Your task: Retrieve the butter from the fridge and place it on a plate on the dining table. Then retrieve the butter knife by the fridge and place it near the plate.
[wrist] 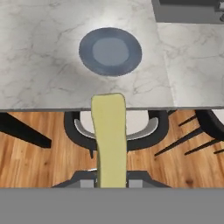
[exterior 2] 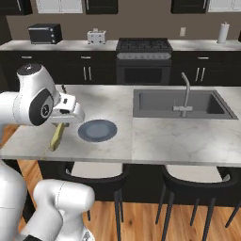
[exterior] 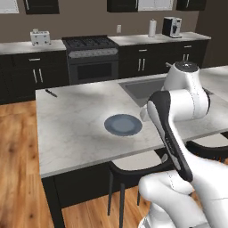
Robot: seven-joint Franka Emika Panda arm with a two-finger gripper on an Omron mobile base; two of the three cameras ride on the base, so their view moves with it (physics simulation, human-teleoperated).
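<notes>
Currently the butter (wrist: 108,140) is held clamped in the gripper (exterior 2: 63,123), hanging over the near edge of the table (exterior: 71,133), short of the plate (wrist: 110,51). The plate lies bare, a little in from that edge, beside the sink (exterior 2: 181,103). The carry to the plate is judged to be the step in hand. Next, the stick must be brought forward over the plate's middle, lowered until it rests there, and only then released. The knife (exterior: 51,93) is seen lying near the table's far left corner, untouched.
</notes>
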